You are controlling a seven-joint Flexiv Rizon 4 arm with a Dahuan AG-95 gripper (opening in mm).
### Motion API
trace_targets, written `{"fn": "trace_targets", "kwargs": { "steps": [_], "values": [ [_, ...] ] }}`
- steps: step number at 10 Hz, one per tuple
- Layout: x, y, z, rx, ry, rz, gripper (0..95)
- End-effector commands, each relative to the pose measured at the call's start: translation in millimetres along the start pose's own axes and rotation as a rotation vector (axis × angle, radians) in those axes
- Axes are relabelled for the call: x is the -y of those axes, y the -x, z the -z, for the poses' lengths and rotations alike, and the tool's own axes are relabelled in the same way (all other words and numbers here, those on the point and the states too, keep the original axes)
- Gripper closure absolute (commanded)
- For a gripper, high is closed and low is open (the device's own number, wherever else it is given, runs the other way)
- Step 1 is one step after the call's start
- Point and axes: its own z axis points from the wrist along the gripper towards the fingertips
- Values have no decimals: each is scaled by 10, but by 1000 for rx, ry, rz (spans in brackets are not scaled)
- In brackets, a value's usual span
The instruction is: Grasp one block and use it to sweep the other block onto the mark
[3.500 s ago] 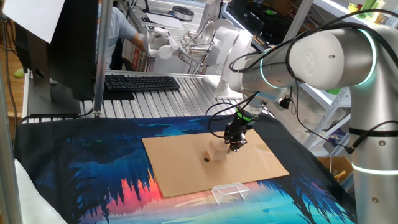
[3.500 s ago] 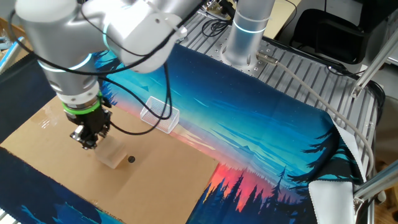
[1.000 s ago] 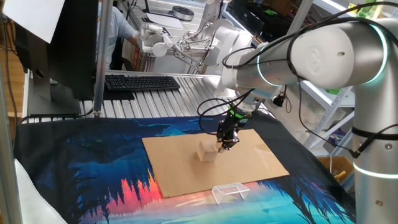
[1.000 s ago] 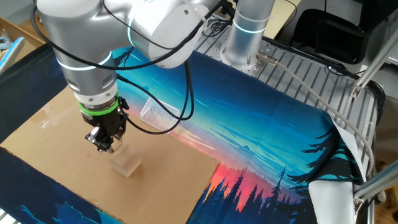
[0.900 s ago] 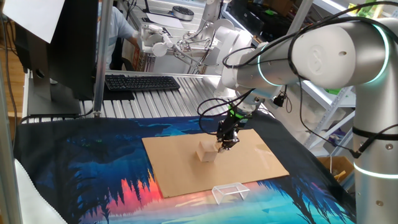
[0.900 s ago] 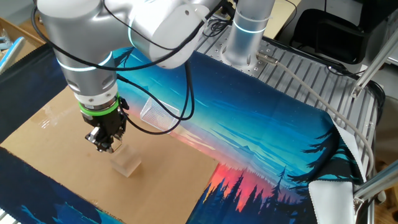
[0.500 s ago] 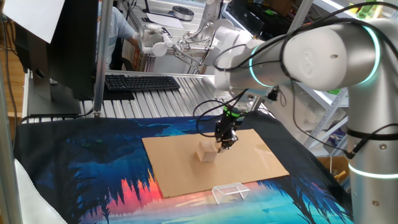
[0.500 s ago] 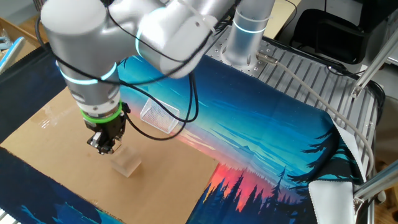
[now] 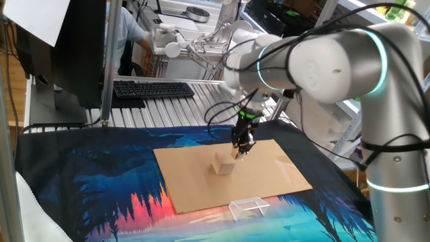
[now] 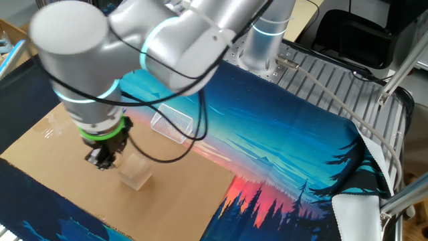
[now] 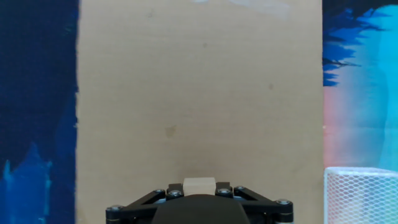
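Observation:
The larger tan cube (image 9: 224, 164) stands upright on the brown cardboard sheet (image 9: 201, 181); it also shows in the other fixed view (image 10: 136, 175). My gripper (image 9: 240, 150) hangs just beside the cube's far right side, a little apart from it, and shows in the other fixed view (image 10: 100, 161) too. In the hand view the jaws are shut on the small tan block (image 11: 199, 185), which pokes out between them. The dark dot mark shows in no view. The larger cube is out of the hand view.
A clear plastic mesh frame (image 9: 246, 207) lies at the cardboard's near edge; it also shows in the other fixed view (image 10: 172, 125) and at the hand view's lower right (image 11: 360, 194). A blue printed cloth (image 9: 101, 175) surrounds the cardboard. A keyboard (image 9: 153, 88) lies behind.
The cube was pushed over the dark dot, which no longer shows. In the last second my gripper has drawn slightly away from the cube with the small block; the cube stays still.

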Motion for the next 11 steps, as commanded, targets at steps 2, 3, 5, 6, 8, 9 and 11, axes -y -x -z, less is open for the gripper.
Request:
{"fn": "trace_targets", "kwargs": {
  "steps": [2,3,5,6,8,9,11],
  "values": [
    [-253,57,80,-15,18,-6,950],
    [-347,73,115,-37,28,-11,950],
    [-438,69,123,-46,48,0,950],
    [-449,56,130,-59,67,8,950],
    [-435,16,165,-71,79,15,950],
    [-423,-21,201,-71,80,28,950],
    [-400,-66,238,-78,79,28,950]
  ]
}}
